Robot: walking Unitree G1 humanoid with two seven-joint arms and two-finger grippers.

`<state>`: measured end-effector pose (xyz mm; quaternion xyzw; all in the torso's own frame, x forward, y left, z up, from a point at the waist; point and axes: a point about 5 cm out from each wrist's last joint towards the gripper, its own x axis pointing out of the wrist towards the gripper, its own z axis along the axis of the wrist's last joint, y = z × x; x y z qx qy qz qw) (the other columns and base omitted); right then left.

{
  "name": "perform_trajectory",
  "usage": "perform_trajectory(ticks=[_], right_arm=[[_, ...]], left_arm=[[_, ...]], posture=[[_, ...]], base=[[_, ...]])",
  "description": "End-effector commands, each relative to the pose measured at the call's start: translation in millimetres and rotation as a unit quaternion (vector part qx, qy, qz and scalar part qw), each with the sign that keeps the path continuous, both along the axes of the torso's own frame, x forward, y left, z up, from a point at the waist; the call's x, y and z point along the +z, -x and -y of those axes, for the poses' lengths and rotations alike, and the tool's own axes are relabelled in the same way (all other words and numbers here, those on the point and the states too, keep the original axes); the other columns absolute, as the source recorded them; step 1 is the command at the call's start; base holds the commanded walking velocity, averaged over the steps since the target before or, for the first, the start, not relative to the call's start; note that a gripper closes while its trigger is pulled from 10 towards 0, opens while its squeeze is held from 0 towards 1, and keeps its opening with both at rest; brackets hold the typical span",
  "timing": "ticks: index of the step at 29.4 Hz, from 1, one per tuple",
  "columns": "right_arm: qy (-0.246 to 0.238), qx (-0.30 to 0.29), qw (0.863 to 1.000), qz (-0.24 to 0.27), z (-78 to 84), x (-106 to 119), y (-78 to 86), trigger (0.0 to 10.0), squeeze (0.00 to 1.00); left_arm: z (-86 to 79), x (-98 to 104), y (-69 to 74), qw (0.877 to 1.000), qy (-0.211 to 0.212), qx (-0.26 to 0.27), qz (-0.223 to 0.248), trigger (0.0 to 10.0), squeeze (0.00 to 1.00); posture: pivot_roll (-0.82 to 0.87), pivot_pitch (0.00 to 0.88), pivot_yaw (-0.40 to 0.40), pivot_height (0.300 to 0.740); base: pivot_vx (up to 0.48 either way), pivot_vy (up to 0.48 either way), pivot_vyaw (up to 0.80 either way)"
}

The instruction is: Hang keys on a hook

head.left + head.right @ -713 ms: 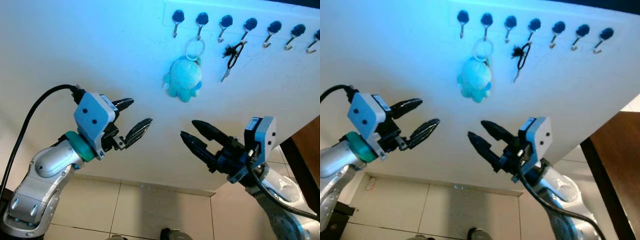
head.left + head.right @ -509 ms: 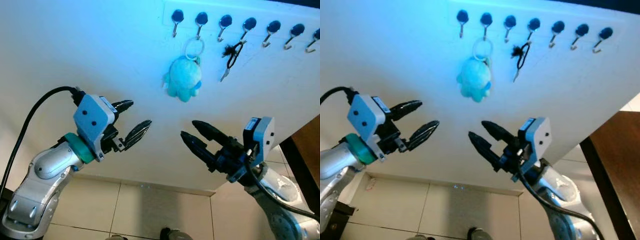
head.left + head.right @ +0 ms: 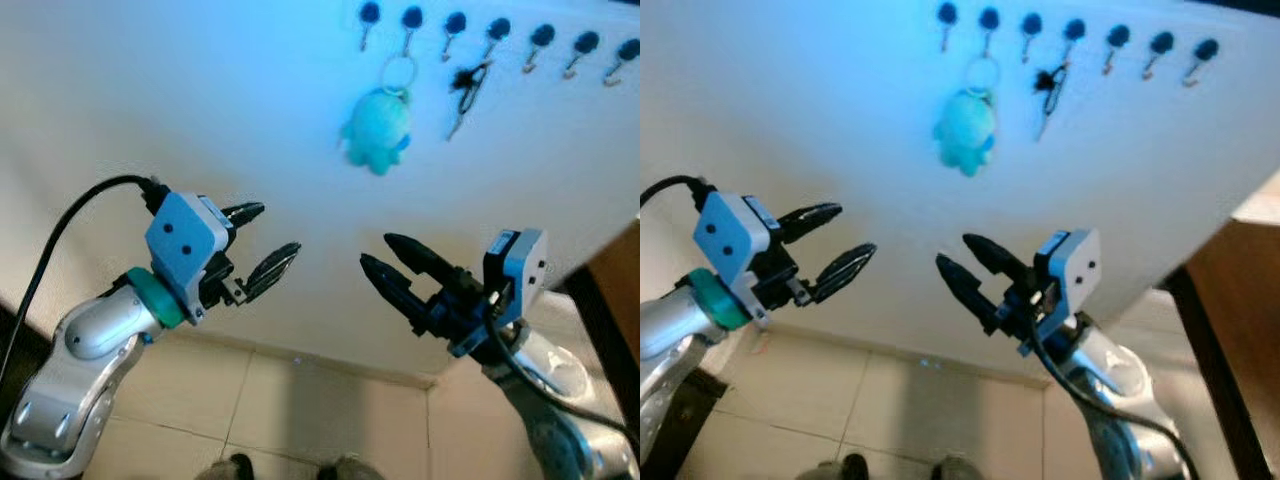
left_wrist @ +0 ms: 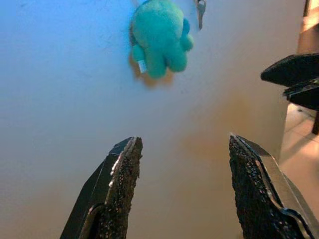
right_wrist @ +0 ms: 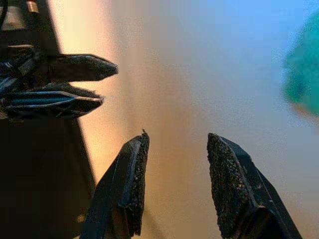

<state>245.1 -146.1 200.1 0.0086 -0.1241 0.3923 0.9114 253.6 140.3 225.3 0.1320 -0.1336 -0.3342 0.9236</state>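
White wall (image 3: 180,90), blue-tinted toward its top, meeting a beige tiled floor (image 3: 300,420) below. Row of dark-knobbed hooks (image 3: 495,28) along the wall's upper edge, running to its upper right corner. Keys (image 3: 467,85): dark bunch with black loop, hung on the fourth hook from the left, one metal key pointing down; detail blurred, so the count of keys cannot be told. Turquoise plush toy (image 3: 376,130), on a pale ring from the second hook, just beside and lower than the keys. Left gripper (image 3: 262,240): silver arm bent at the elbow, forearm raised toward the wall, teal wrist band, blue-grey camera block, black cable looping behind; fingers spread wide, nothing between them, well below the toy. Right gripper (image 3: 386,257): arm raised from the lower right, fingers pointing up and left toward the left gripper, parted moderately, empty. The two grippers face each other, apart, neither touching the wall's hung items.
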Motion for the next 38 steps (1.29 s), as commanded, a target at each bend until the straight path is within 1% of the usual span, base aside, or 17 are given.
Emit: perform_trajectory(ticks=[1,4,7,8,12,15,19,22,23,27,30,32,34,36,37,38], right_arm=[[0.002,-0.002,1.000,-0.002,1.3,-1,0.7,10.0,0.00],[0.001,-0.006,1.000,-0.001,0.6,-3,0.0,10.0,0.00],[-0.008,-0.003,1.000,0.003,-1.8,3,-1.2,10.0,0.00],[-0.007,-0.003,1.000,0.004,-2.3,3,-2.0,10.0,0.00],[-0.004,-0.005,1.000,0.006,-2.7,1,-3.1,10.0,0.00],[-0.014,-0.007,1.000,0.009,-4.6,6,-3.7,10.0,0.00],[-0.009,-0.008,1.000,0.008,-5.2,2,-4.7,10.0,0.00],[-0.011,-0.014,1.000,0.009,-5.5,2,-5.2,10.0,0.00],[-0.014,-0.015,1.000,0.011,-5.7,5,-5.6,10.0,0.00],[-0.012,-0.012,1.000,0.012,-6.6,5,-6.1,10.0,0.00],[-0.011,-0.011,1.000,0.011,-6.9,4,-6.2,10.0,0.00],[-0.013,-0.013,1.000,0.011,-7.5,4,-6.3,10.0,0.00],[-0.018,-0.011,1.000,0.014,-8.0,7,-7.2,10.0,0.00],[-0.015,-0.013,1.000,0.014,-8.2,4,-8.3,10.0,0.00],[-0.017,-0.013,1.000,0.014,-8.2,5,-8.8,10.0,0.00],[-0.018,-0.014,1.000,0.014,-8.3,5,-9.0,10.0,0.00]], left_arm=[[1.1,0,0.7,1.000,-0.004,-0.001,0.000,10.0,0.00],[1.5,-3,1.6,1.000,-0.005,-0.004,-0.003,10.0,0.00],[1.6,2,0.3,1.000,0.002,-0.004,0.000,10.0,0.00],[1.7,2,0.2,1.000,0.001,-0.004,0.001,10.0,0.00],[2.2,2,0.9,1.000,0.000,-0.006,0.001,10.0,0.00],[1.4,5,0.4,1.000,0.004,-0.007,0.001,10.0,0.00],[-0.1,1,-0.1,1.000,-0.003,-0.004,0.000,10.0,0.00],[-0.6,2,-0.3,1.000,0.002,-0.002,0.000,10.0,0.00],[-0.1,5,-0.8,1.000,0.007,-0.003,0.001,10.0,0.00],[0.7,6,-0.7,1.000,0.008,-0.006,0.001,10.0,0.00],[1.3,6,0.6,1.000,0.009,-0.009,0.000,10.0,0.00],[0.7,6,0.5,1.000,0.011,-0.008,-0.001,10.0,0.00],[1.1,10,-0.7,1.000,0.021,-0.010,0.001,10.0,0.00],[0.0,7,-1.4,1.000,0.012,-0.005,-0.001,10.0,0.00],[0.4,7,-1.2,1.000,0.012,-0.006,-0.002,10.0,0.00],[0.8,7,-1.1,1.000,0.012,-0.007,-0.001,10.0,0.00]], posture=[[-0.04,0.046,0.018,0.740],[-0.03,0.059,0.013,0.740],[-0.03,0.068,0.015,0.740],[-0.03,0.054,0.021,0.740],[-0.03,0.059,0.020,0.740],[-0.03,0.060,0.023,0.740],[-0.03,0.060,0.027,0.740],[-0.03,0.055,0.026,0.740],[-0.03,0.064,0.029,0.740],[-0.03,0.058,0.034,0.740],[-0.02,0.075,0.030,0.740],[-0.02,0.070,0.029,0.740],[-0.02,0.083,0.034,0.740],[-0.02,0.059,0.039,0.740],[-0.02,0.076,0.034,0.740],[-0.02,0.076,0.034,0.740]], base=[[-0.356,0.000,0.00],[-0.368,0.000,0.00],[-0.364,0.000,0.00],[-0.364,0.000,0.00],[-0.366,0.000,0.00],[-0.365,0.000,0.00],[-0.368,0.000,0.00],[-0.366,0.000,0.00],[-0.368,0.000,0.00],[-0.365,0.000,0.00],[-0.366,0.000,0.00],[-0.364,0.000,0.00],[-0.371,0.000,0.00],[-0.369,0.000,0.00],[-0.371,0.000,0.00],[-0.371,0.000,0.00]])
